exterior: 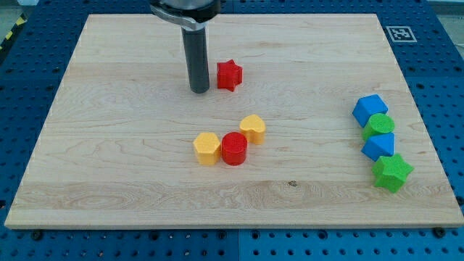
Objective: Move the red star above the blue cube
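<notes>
The red star [229, 75] lies on the wooden board in the upper middle of the view. My tip [199, 90] rests on the board just left of the star, a small gap between them. The blue cube [370, 108] sits at the view's right, topmost in a column of blocks, well to the right of and a little below the star.
Below the blue cube stand a green cylinder [378, 126], another blue block [378, 146] and a green star [392, 172]. Near the board's middle are a yellow hexagon [207, 148], a red cylinder [234, 148] and a yellow heart [252, 128]. A marker tag [399, 33] is at the top right corner.
</notes>
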`<state>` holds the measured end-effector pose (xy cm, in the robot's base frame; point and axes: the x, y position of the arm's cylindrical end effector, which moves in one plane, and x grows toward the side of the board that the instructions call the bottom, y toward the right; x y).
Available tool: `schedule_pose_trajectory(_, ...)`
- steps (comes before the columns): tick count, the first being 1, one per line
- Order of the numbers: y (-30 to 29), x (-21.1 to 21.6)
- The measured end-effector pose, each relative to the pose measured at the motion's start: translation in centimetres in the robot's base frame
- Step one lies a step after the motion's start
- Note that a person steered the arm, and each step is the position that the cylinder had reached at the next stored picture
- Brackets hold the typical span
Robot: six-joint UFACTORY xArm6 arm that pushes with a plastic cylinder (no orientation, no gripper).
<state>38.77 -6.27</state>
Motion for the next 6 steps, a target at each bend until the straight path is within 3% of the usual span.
schedule_pose_trajectory(2, 3.3, -1.2)
schedule_pose_trajectory(4, 11.5, -1.3)
schedule_pose_trajectory(6, 12.6, -4.7)
